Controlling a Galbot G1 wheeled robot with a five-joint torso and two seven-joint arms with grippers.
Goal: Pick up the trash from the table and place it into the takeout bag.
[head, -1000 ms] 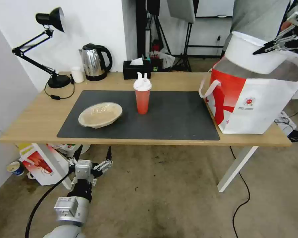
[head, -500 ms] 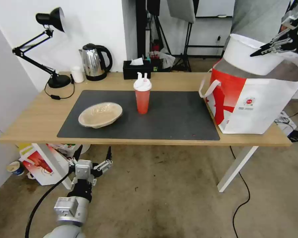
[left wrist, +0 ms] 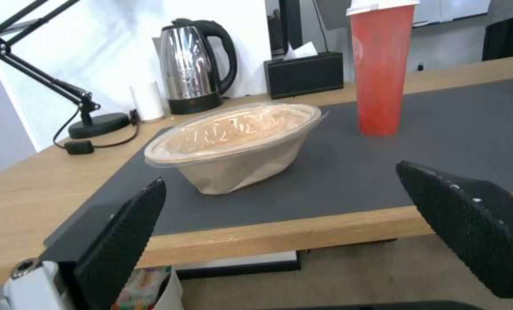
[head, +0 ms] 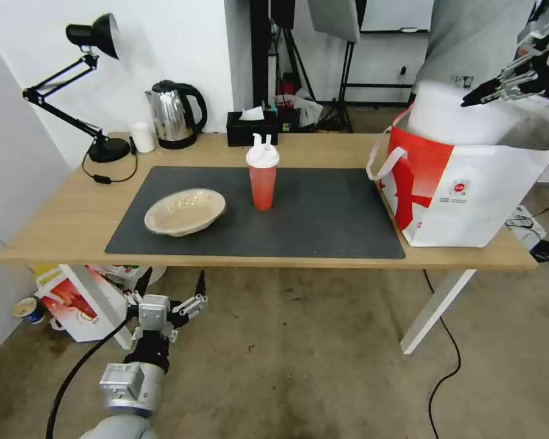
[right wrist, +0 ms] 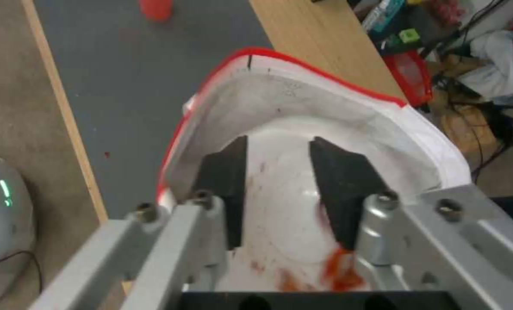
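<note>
Right gripper jaws are seen parted, nothing gripped, with the white bowl directly below them inside the takeout bag; left gripper is parked open below the table, nearer the tan container.

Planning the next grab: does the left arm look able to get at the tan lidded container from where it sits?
Probably yes: the open left gripper hangs below the table edge, facing the tan container with nothing between.

White bowl in takeout bag — right claw above, open
</note>
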